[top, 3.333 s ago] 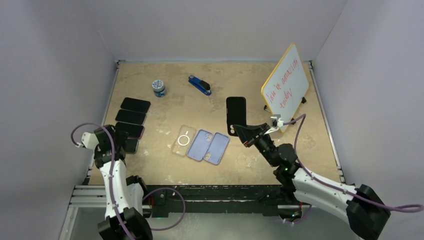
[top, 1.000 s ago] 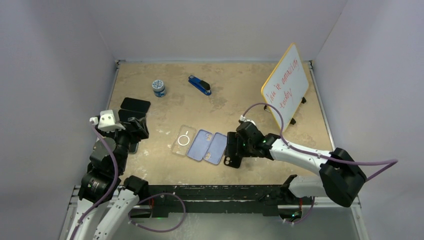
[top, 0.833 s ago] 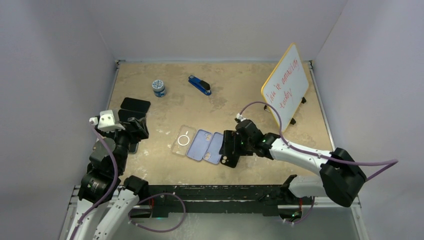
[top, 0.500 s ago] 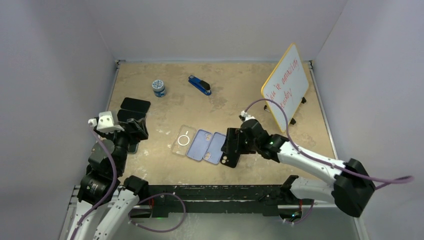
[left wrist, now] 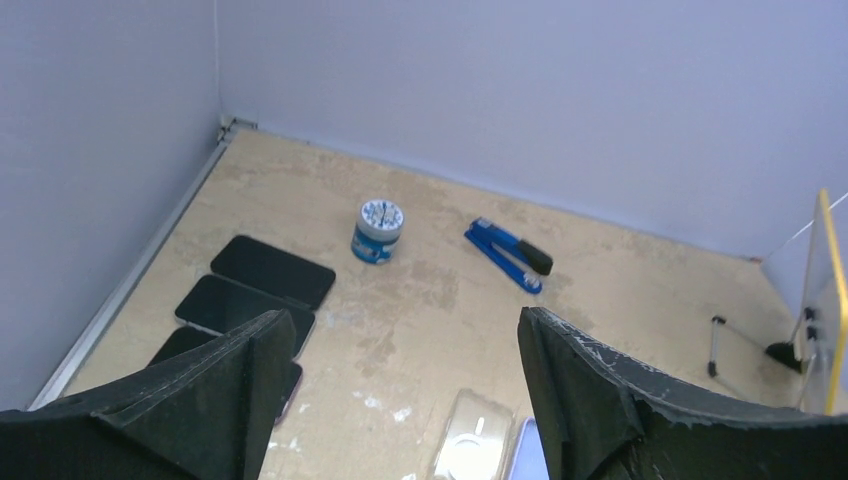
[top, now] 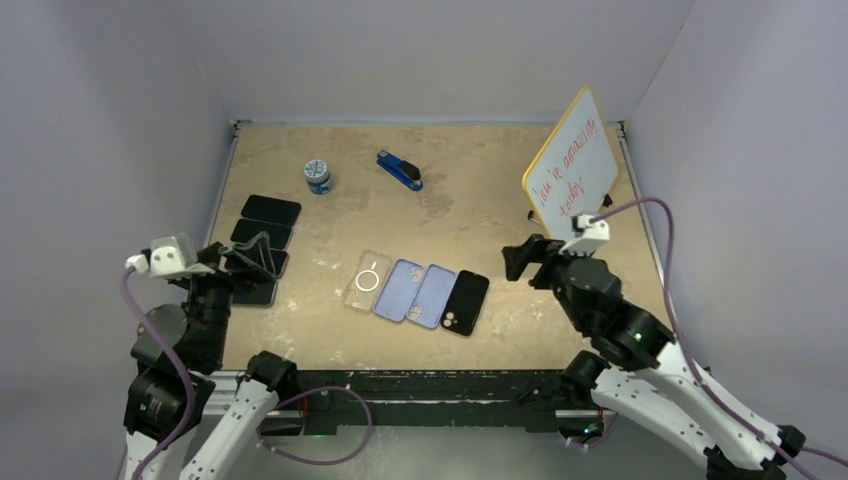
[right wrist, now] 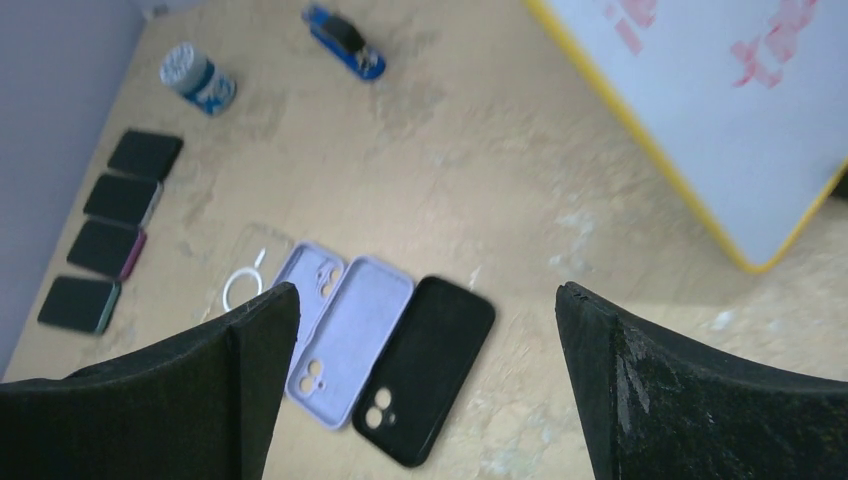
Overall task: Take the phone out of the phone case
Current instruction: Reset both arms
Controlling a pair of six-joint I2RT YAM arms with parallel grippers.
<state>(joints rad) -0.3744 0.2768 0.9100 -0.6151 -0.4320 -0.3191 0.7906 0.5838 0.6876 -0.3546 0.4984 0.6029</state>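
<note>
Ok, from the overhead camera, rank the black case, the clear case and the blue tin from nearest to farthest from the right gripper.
1. The black case, just left of the right gripper, toward the near edge.
2. The clear case, further left, at the other end of the row of cases.
3. The blue tin, far left, toward the back wall.

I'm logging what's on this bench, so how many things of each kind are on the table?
Black slab phones: 4
Phone cases, one clear plastic, two lilac, one black: 4
Blue-and-white round tub: 1
Blue stapler: 1
Yellow-framed whiteboard: 1
Total: 11
</note>
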